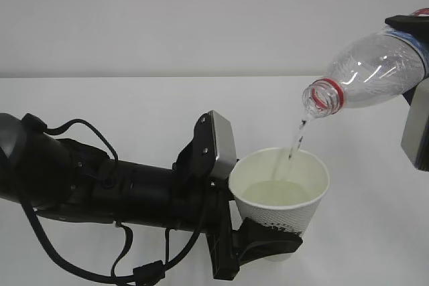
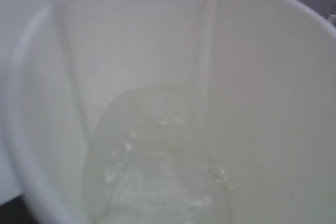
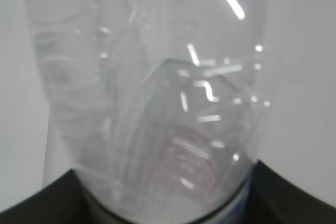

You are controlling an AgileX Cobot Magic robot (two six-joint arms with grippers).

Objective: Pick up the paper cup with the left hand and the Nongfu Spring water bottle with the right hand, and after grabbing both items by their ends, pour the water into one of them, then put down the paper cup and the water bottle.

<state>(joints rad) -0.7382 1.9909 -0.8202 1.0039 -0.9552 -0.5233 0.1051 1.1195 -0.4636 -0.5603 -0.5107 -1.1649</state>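
The white paper cup [image 1: 298, 213] stands upright at centre, its base clamped in my left gripper [image 1: 271, 240], whose black fork wraps round it. Pale water [image 1: 275, 193] partly fills it. From the upper right the clear Nongfu Spring water bottle [image 1: 375, 72] tilts neck-down, its red neck ring above the cup's far rim. A thin stream [image 1: 297, 140] falls from its mouth into the cup. My right gripper [image 1: 415, 65] is shut on the bottle's body at the frame edge. The left wrist view looks into the cup [image 2: 157, 66], where the stream [image 2: 206, 51] meets rippled water [image 2: 168, 171]. The bottle [image 3: 152, 93] fills the right wrist view between dark fingers [image 3: 42, 203].
The left arm [image 1: 100, 185], black with looping cables and a grey plate [image 1: 221, 144], lies across the lower left. A white tabletop [image 1: 134, 105] runs back to a pale wall. A grey plate of the right arm [image 1: 417, 125] hangs at the right edge.
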